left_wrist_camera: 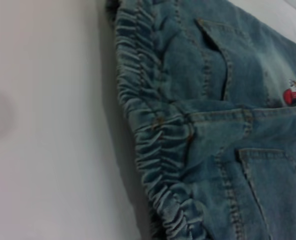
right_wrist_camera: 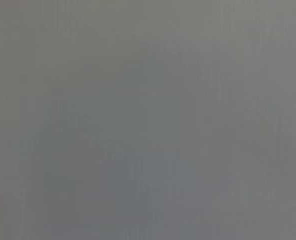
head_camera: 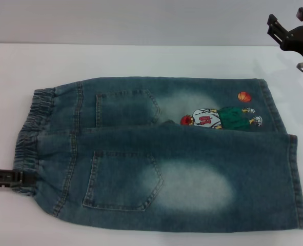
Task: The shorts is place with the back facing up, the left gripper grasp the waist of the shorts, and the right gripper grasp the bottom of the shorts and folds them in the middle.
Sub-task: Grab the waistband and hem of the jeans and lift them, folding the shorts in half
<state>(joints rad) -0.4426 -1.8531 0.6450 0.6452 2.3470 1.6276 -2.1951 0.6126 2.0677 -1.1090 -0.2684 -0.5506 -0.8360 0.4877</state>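
The shorts [head_camera: 156,154] lie flat on the white table [head_camera: 141,59], back up, with both patch pockets showing. The waist of the shorts [head_camera: 32,133] is the ruched band at the left, seen close up in the left wrist view [left_wrist_camera: 153,135]. The bottom of the shorts [head_camera: 287,154] lies at the right, near the embroidered player [head_camera: 220,118] and orange ball [head_camera: 244,96]. My left gripper [head_camera: 10,177] is low at the near corner of the waist, reaching its edge. My right gripper [head_camera: 289,23] hangs open in the air beyond the far right corner, holding nothing.
White tabletop surrounds the shorts, with a bare strip behind them and to the left [left_wrist_camera: 47,125]. The near leg overlaps the far leg along the middle. The right wrist view shows only plain grey.
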